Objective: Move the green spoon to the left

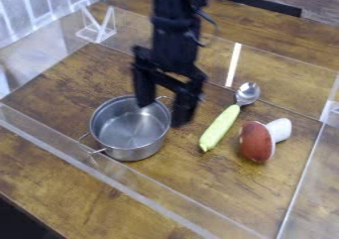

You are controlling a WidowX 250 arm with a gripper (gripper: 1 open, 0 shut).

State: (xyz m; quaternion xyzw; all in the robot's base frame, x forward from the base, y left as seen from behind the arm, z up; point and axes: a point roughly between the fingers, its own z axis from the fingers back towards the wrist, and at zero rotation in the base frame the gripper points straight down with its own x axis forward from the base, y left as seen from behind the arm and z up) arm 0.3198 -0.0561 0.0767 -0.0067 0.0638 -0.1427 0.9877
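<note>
Hovering near the green spoon, gripper open

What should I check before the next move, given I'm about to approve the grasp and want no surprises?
1. Spoon with yellow-green handle and silver bowl lying on the wooden table: ok.
2. Spoon away from the silver metal pot: ok, there is bare table between them.
3. Red-brown and white mushroom-shaped toy off the spoon: ok, it lies beside the handle.
4. Black tool open: ok.
5. Tool lined up with the spoon handle: not ok, it hangs nearer the pot.
6. Tool height above the table: cannot tell, it is blurred and there is one view.
</note>
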